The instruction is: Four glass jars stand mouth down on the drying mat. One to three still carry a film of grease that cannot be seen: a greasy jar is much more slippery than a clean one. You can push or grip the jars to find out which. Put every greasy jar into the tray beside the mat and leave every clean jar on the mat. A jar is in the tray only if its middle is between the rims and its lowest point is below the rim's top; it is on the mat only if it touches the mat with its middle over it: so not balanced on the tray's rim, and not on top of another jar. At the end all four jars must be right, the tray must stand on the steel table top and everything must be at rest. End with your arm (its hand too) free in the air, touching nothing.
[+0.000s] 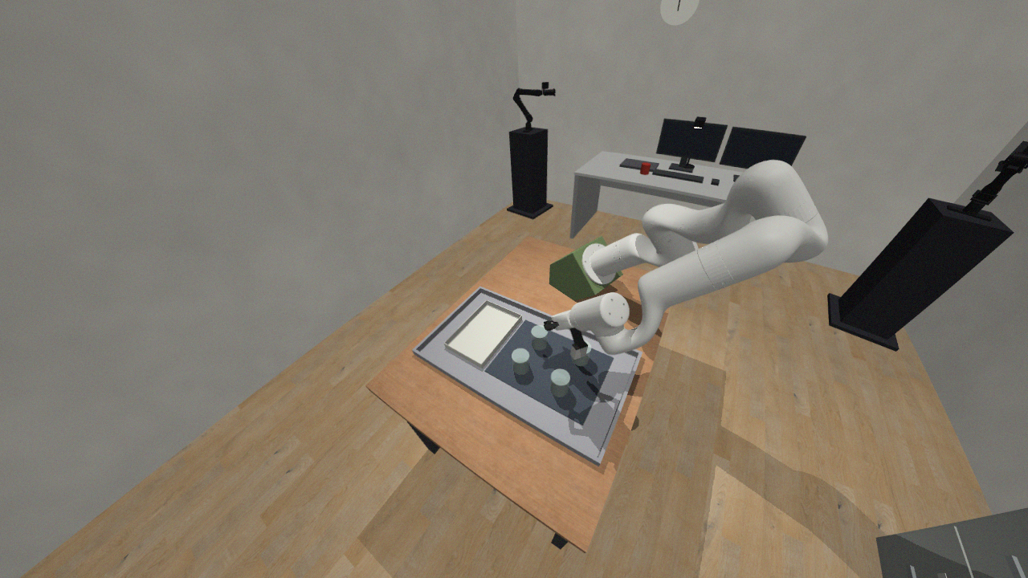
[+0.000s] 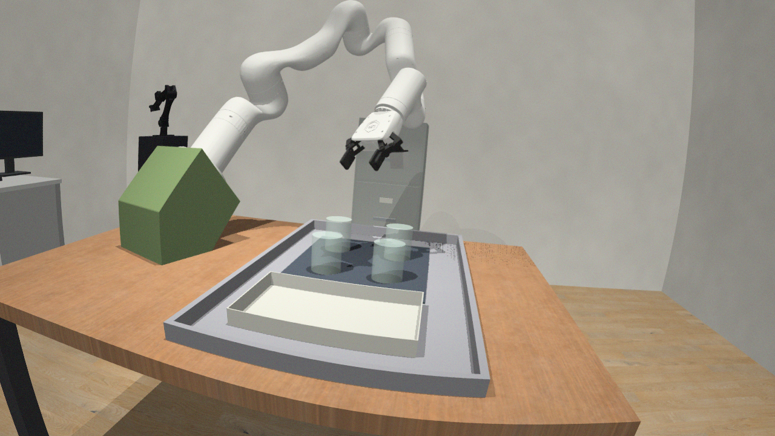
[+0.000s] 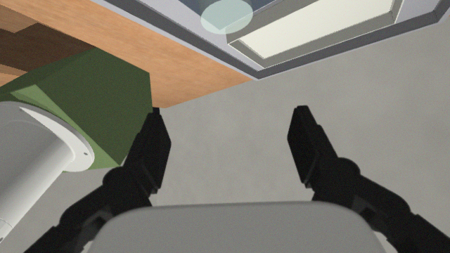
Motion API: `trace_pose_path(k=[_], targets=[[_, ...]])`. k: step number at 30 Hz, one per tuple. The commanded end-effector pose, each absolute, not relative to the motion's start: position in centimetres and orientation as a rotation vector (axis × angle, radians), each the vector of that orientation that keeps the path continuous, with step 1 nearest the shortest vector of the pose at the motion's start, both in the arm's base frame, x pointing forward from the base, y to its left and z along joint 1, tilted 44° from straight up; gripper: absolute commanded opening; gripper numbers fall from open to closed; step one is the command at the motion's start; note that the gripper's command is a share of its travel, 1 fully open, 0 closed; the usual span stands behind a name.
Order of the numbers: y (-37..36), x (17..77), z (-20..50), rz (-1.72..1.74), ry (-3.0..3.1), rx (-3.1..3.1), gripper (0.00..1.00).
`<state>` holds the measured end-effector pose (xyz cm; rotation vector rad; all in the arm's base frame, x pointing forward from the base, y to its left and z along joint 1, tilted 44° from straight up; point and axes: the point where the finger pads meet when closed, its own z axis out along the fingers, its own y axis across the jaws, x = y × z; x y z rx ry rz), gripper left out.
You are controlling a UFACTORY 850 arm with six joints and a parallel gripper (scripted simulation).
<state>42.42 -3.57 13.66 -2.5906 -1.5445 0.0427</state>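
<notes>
my gripper [image 2: 361, 162] [image 3: 228, 124] hangs above the jars, jaws wide apart. all four jars stand on the mat [image 1: 503, 366] [image 2: 357, 269].

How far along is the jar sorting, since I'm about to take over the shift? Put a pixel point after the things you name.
No sorting shows yet: all four glass jars [image 1: 520, 362] [image 2: 387, 262] stand on the drying mat [image 1: 503, 364] [image 2: 357, 270], none in the cream tray [image 1: 483, 335] [image 2: 325, 311]. The open gripper [image 2: 361, 164] [image 3: 228, 124] holds nothing, above the jars. Finding the greasy ones and traying them likely remains.

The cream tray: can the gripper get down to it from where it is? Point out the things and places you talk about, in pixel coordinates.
Probably yes: the open gripper [image 2: 361, 165] [image 3: 228, 124] hangs above the jars, holding nothing, and the tray [image 1: 483, 335] [image 2: 325, 311] [image 3: 316, 26] has no lid; only the low rim needs clearing.
</notes>
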Motion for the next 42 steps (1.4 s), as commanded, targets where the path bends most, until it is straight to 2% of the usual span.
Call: trace_pose_path(k=[1,12,13,30,31,40,42], targets=[[-3.6,42.5,13.7,0.024,-1.499,-2.588,1.0],[-3.8,42.8,13.7,-0.016,-1.309,-2.604,1.0],[-3.9,43.2,13.7,-0.052,-1.132,-2.61,1.0],[-4.0,43.5,13.8,-0.091,-0.947,-2.6,1.0],[-4.2,43.8,13.8,-0.125,-0.775,-2.581,1.0],[-4.2,43.8,13.8,-0.125,-0.775,-2.581,1.0],[-4.3,44.1,13.8,-0.162,-0.596,-2.548,1.0]])
